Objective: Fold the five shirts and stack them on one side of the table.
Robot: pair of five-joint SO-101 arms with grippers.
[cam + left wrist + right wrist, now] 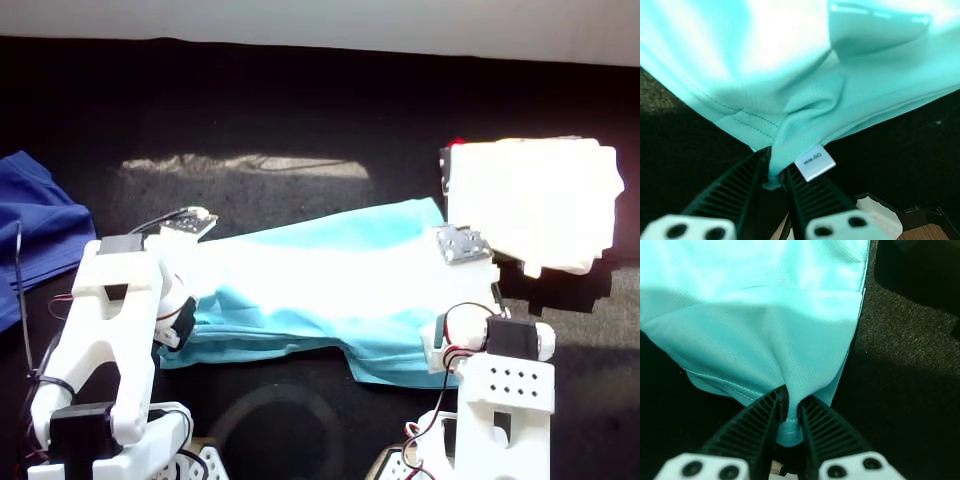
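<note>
Shirt, teal, edges clamped in left gripper, right gripper

A pale wall borders the far edge of the black surface.

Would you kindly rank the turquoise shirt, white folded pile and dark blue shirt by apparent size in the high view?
1. Turquoise mesh shirt, largest.
2. White folded fabric pile.
3. Dark blue shirt, cut off at the edge.
</note>
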